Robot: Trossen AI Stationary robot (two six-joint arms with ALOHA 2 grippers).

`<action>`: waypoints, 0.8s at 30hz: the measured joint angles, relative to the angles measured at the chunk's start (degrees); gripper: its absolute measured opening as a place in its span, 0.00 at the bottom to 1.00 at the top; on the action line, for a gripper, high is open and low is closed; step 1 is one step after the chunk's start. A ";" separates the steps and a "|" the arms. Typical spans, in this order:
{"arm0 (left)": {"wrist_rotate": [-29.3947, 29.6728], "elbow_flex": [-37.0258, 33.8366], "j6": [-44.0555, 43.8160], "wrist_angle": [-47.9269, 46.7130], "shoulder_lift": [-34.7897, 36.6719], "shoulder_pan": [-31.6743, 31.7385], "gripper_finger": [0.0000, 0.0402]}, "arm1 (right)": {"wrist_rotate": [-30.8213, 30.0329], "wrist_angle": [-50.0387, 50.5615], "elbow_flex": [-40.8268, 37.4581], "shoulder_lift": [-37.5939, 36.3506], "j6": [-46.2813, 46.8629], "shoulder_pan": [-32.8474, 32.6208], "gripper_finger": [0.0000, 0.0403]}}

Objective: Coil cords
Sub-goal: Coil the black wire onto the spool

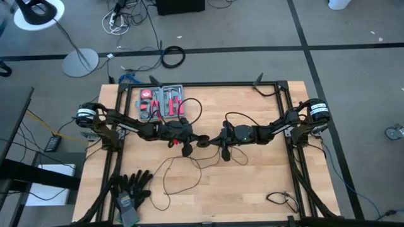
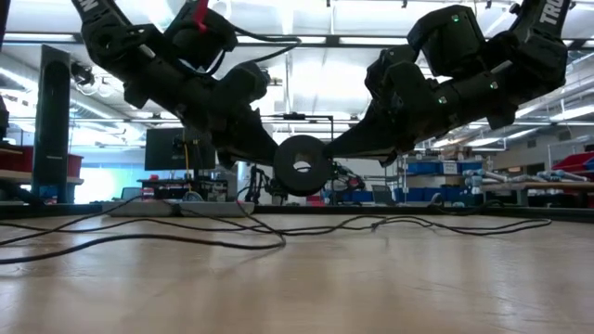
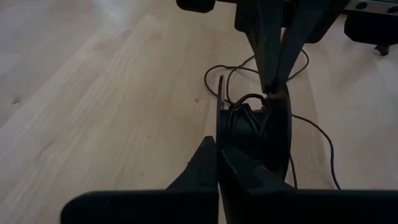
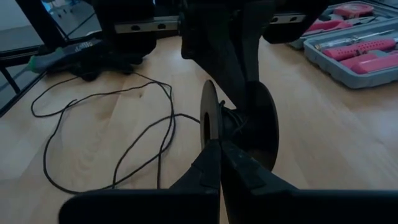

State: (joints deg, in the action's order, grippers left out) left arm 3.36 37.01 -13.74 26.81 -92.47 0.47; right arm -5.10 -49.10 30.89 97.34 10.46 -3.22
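While the small round black spool (image 2: 302,167) hangs in the middle of the picture, pinched between the left gripper (image 2: 269,153) and right gripper (image 2: 339,148) with both jaws closed on it, the thin black cord (image 1: 180,173) trails loose over the table (image 1: 252,189) below, lower left.

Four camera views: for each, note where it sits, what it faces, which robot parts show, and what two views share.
High: overhead, facing down on the table; both arms.
Low: tabletop level, facing the room; both arms above.
Left wrist: behind the left pincer, shut on the spool.
Right wrist: behind the right pincer, shut on it.
Shared: the spool, the thin black cord.
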 joint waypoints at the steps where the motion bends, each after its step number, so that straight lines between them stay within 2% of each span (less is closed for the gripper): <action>1: 0.00 0.02 0.00 0.00 0.00 0.00 0.01 | 0.00 -0.07 0.00 0.00 -0.02 0.00 0.00; 5: -0.21 0.04 0.00 0.22 0.00 0.00 0.01 | 0.01 -0.04 0.00 0.00 -0.60 0.00 0.00; 11: -4.14 0.04 0.00 0.47 -0.02 0.02 0.01 | 0.97 -0.26 0.00 0.00 -1.66 -0.11 0.00; 24: -6.37 0.15 1.51 2.43 -0.05 0.02 0.01 | 0.59 -2.05 -1.54 -0.07 -1.70 -1.07 0.00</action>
State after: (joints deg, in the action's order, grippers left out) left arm -3.01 37.17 -12.23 29.24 -92.51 0.49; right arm -4.51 -51.16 29.35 97.27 8.76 -4.29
